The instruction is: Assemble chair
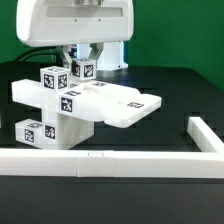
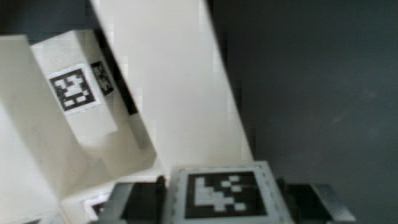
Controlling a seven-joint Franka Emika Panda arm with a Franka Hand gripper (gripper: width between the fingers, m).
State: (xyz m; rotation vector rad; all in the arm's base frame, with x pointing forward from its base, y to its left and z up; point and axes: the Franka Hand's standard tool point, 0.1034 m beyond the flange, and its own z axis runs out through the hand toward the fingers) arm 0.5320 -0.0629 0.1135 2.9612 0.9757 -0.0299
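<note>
You see a black table (image 1: 190, 90); chair (image 1: 75, 105) parts rest center-left, white border rail (image 1: 110, 160) along the lower frame.

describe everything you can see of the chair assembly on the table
The chair is a partly built cluster of matte white, chunky plastic pieces resting on the black table. A flat rounded slab juts toward the exterior view's right, stacked on blocky parts with a cross bar toward the left. Black-and-white square tags mark several faces. The gripper is closing on a small tagged piece at the top rear. The white border rail runs in front, apart from it.
</note>
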